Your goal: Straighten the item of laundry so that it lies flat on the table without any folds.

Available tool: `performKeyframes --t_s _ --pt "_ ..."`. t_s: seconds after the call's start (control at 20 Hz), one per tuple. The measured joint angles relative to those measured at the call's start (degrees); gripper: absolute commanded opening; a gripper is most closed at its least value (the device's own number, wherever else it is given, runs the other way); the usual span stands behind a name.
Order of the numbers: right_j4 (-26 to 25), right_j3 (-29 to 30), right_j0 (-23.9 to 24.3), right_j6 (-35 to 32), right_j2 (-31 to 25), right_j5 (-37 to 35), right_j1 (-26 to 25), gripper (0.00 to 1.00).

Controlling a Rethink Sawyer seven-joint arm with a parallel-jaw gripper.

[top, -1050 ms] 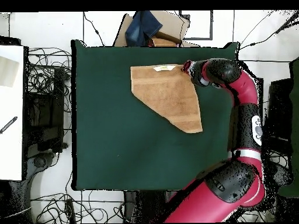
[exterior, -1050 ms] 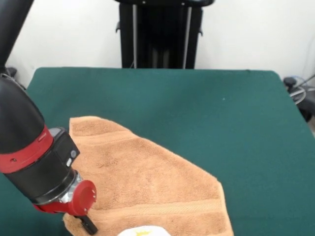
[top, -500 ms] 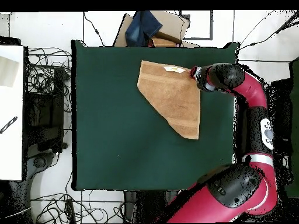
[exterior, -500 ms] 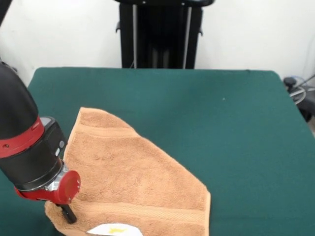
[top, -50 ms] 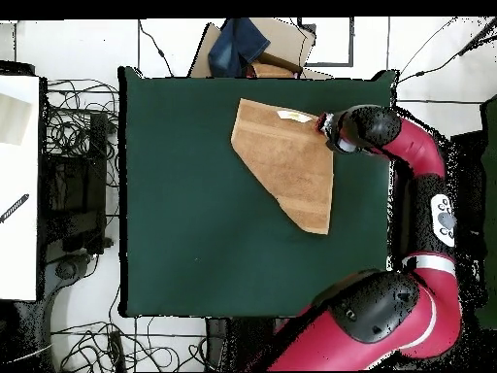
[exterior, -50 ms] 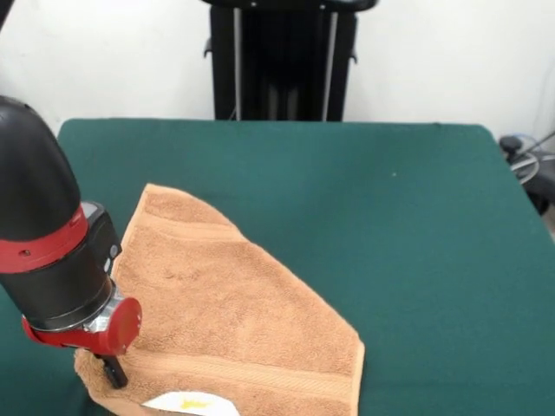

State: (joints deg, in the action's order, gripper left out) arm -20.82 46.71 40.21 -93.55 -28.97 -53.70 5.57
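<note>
Not yet done. Towel [exterior, -50 ms: 234,321] lying on the near left part of the desk [exterior, -50 ms: 416,225] in the front view, orange-tan, still doubled over: a long diagonal fold edge running from its far left corner down to its near right corner, giving a lopsided four-sided outline rather than a rectangle. White label [exterior, -50 ms: 191,403] with yellow mark at the near edge. Pincer [exterior, -50 ms: 111,371] down at the towel's near left corner, touching the cloth; clamped on it. Left to do, by judgement: opening out the folded-under part and smoothing flat.
</note>
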Motion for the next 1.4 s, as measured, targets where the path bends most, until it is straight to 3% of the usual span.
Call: performKeyframes --t_s 1.4 --pt "-1.42 -3.2 -1.99 -0.01 17.09 1.48 1.29 0.0"
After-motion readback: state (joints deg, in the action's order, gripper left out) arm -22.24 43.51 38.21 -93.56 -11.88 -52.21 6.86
